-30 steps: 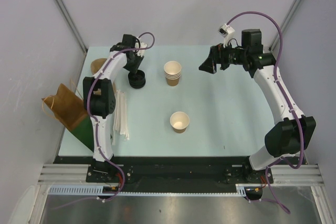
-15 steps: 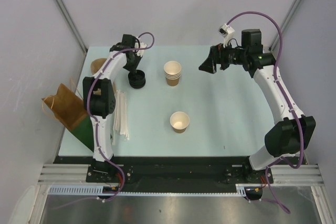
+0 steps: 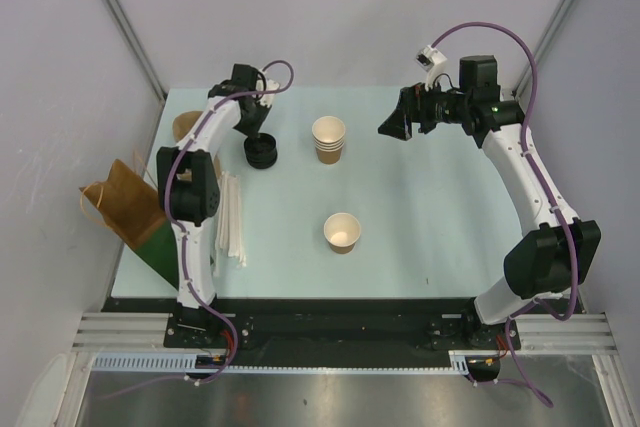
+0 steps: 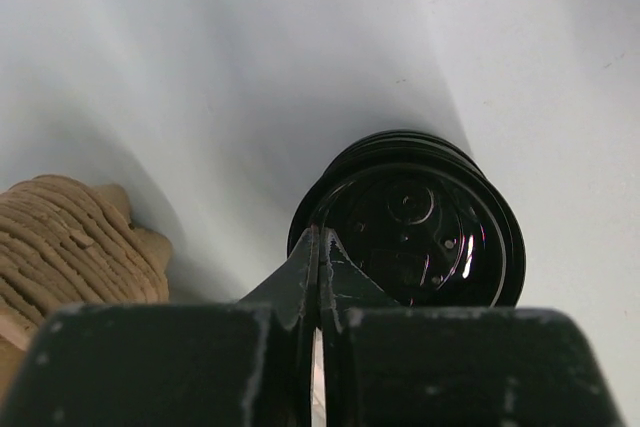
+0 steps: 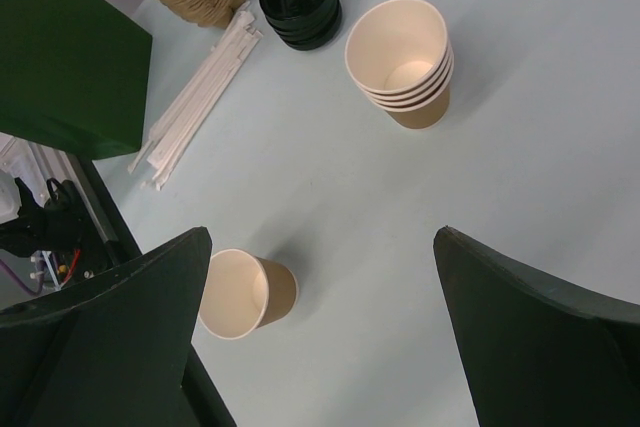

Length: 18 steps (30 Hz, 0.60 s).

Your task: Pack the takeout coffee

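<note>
The takeout coffee is a single tan paper cup, cream inside, standing upright and lidless at the table's middle front. A stack of black lids sits at the back left. My left gripper points down at the stack's near edge, its jaws pressed together on the top lid's rim. My right gripper hovers high at the back right, wide open and empty, looking down on the cup.
A stack of nested tan cups stands right of the lids. White wrapped straws lie along the left side. Tan ribbed sleeves sit at the back left corner. A green-and-brown bag lies over the left edge.
My left gripper's jaws have come together on the rim of the top lid. The right arm and the cups have not moved.
</note>
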Tool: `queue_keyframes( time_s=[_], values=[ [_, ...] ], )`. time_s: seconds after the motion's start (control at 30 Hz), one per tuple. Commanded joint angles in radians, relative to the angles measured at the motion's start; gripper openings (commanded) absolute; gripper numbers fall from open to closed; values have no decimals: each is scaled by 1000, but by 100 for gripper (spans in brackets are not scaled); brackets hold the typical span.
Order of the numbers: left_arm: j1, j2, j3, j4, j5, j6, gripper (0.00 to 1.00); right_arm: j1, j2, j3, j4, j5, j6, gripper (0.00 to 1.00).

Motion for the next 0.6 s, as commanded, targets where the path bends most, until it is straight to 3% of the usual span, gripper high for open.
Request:
queue_keyframes(
  time_s=[0.0,0.07,0.13,0.57],
  values=[
    [4,-79,50,-20,7,0,15,-4,1,29,37,-23,11,100],
    [6,-69,53,-15,-6,0,37,-4,-1,29,36,-24,11,100],
    [9,-59,67,-15,-9,-2,41,-4,-1,28,34,-24,9,100],
    [26,26,133,-49,2,-4,37,-5,10,36,33,-23,8,100]
  ],
)
